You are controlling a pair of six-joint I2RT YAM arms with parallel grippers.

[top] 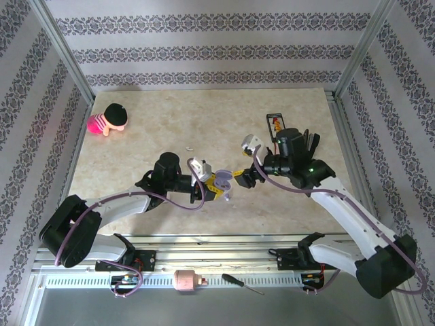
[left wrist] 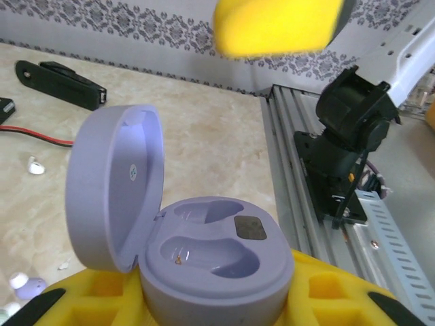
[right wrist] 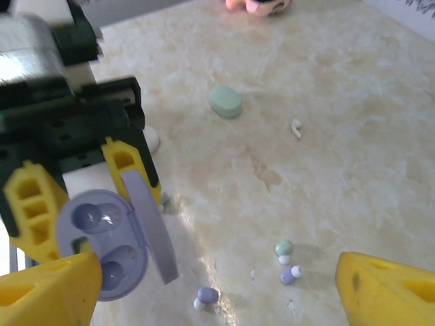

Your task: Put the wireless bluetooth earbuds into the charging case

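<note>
My left gripper (left wrist: 214, 302) is shut on the lavender charging case (left wrist: 217, 255), whose lid (left wrist: 112, 183) stands open to the left. Both wells in the case are empty. In the top view the case (top: 222, 178) is held well above the table near the front middle. My right gripper (right wrist: 217, 299) hangs open beside the case (right wrist: 102, 248), nothing between its yellow fingertips (right wrist: 387, 288). Below it on the table lie three wireless bluetooth earbuds: a lavender one (right wrist: 206, 296), a green one (right wrist: 284, 248) and another lavender one (right wrist: 290, 274). A white earbud (right wrist: 296, 128) lies farther off.
A closed pale green case (right wrist: 225, 101) rests on the table beyond the buds. A pink doll with a black hat (top: 109, 119) lies at the back left. A black tool (left wrist: 61, 78) with a red wire lies at the back right. The aluminium frame rail (left wrist: 289, 170) edges the table.
</note>
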